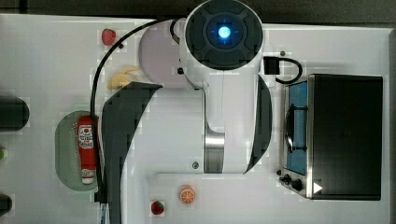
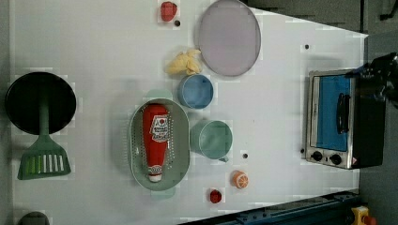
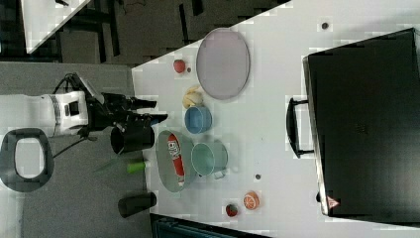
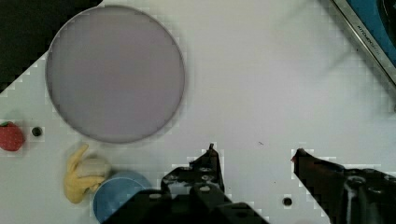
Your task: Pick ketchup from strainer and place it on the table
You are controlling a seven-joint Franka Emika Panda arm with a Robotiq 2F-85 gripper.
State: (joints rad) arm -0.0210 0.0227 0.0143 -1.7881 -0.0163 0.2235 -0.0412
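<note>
Ketchup (image 2: 156, 140) laid lengthwise in strainer (image 2: 180, 140), white cap toward the left view's bottom, label wording unreadable, gripper (image 4: 254, 154) held released above bare table (image 4: 261, 84).

Place: you are looking at a robot lab bench staged as a toy kitchen.
Tabletop (image 2: 94, 42): white, with a few small dark holes, standing on a grey floor (image 3: 74, 198).
Arm (image 1: 224, 93): a white robot arm is mounted over your bench, a cable (image 1: 100, 79) trailing from it.
Kitchen props: you have a toaster oven (image 2: 335, 119), plate (image 2: 228, 37), cups, strainer (image 2: 180, 145), utensil holder and spatula (image 2: 44, 159).
Food: plastic strawberries, an orange slice (image 2: 240, 179) and ketchup (image 2: 156, 140).
</note>
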